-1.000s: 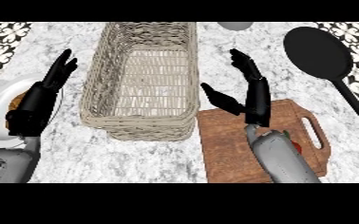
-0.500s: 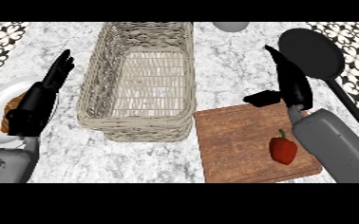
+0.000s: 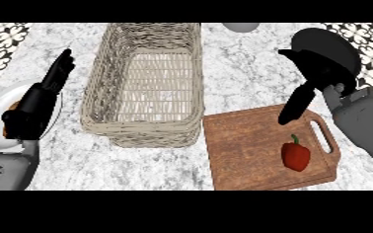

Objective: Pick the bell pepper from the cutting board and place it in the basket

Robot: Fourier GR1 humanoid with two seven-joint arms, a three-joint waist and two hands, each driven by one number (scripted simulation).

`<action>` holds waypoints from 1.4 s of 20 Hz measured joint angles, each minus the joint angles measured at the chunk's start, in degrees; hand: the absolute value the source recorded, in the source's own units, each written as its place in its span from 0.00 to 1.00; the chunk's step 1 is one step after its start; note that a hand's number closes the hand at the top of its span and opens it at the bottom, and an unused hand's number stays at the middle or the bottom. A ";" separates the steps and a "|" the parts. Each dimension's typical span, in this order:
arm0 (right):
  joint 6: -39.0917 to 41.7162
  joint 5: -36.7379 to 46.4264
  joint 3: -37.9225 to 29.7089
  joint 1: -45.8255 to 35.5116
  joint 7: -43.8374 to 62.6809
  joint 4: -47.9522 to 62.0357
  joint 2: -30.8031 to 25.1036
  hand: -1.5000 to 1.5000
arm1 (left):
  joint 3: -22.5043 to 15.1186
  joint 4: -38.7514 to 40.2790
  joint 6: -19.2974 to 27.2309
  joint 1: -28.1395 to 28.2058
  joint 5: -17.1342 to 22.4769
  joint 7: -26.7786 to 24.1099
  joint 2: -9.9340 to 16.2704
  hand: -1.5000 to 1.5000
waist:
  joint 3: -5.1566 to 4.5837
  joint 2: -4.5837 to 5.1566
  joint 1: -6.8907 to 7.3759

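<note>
Bell pepper (image 3: pixel 296 155) on cutting board (image 3: pixel 247 148), unobstructed

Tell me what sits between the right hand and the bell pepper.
Nothing: in the head view only bare cutting board lies between the right hand and the bell pepper.

A grey-veined marble counter (image 3: pixel 247 74) is carrying everything. A woven basket (image 3: pixel 146 86) is sitting toward its middle, running back to the far edge. A wooden cutting board (image 3: pixel 255 148) is lying at the near right, touching the basket's near corner. A white plate (image 3: pixel 15 98) is resting at the left edge.
</note>
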 measured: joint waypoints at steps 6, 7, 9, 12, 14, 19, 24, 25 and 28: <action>5.76 -10.01 -2.74 0.48 5.65 -7.21 -5.43 0.00 | 0.78 -0.55 -0.73 -0.03 0.04 0.17 -0.09 0.50 | 0.22 0.37 0.13; 5.93 -10.74 -2.68 0.68 6.23 -7.87 -5.66 0.00 | 0.96 -0.19 -1.14 -0.24 0.08 -0.12 -0.05 0.50 | 0.24 0.45 0.22; 6.36 -11.80 -3.03 2.26 6.52 -9.52 -7.01 0.00 | 0.95 -0.27 -1.06 -0.17 -0.38 -0.39 -0.53 0.50 | 0.28 0.55 0.32; 7.00 -11.93 -2.75 3.95 6.34 -10.11 -7.40 0.00 | 1.24 0.36 -1.56 -1.08 -0.57 -0.09 -1.03 0.50 | 0.32 0.72 0.56; 7.63 -11.28 -2.08 5.93 5.39 -10.03 -7.79 0.00 | 1.40 0.79 -1.56 -1.16 -1.10 -0.69 -1.35 0.50 | 0.33 0.79 0.67; 8.68 -9.68 -0.16 8.94 4.21 -8.04 -7.37 0.00 | 2.09 -0.33 -2.47 -0.47 -1.08 -0.40 -1.44 0.50 | 0.37 0.88 1.17; 8.45 -6.46 1.43 12.16 3.65 -6.86 -5.18 0.00 | 1.80 -0.48 -2.33 0.48 -2.56 -1.22 -2.79 0.50 | 0.38 0.92 1.18; 8.40 -5.80 1.53 12.60 3.54 -6.32 -4.66 0.00 | 1.64 0.18 -2.06 -0.30 -3.06 -1.24 -3.38 0.50 | 0.38 0.94 1.11; 8.35 -3.47 0.75 14.94 2.79 -6.20 -3.99 0.00 | 2.30 -0.43 -2.58 -0.30 -3.41 -0.80 -3.60 0.50 | 0.38 0.93 1.08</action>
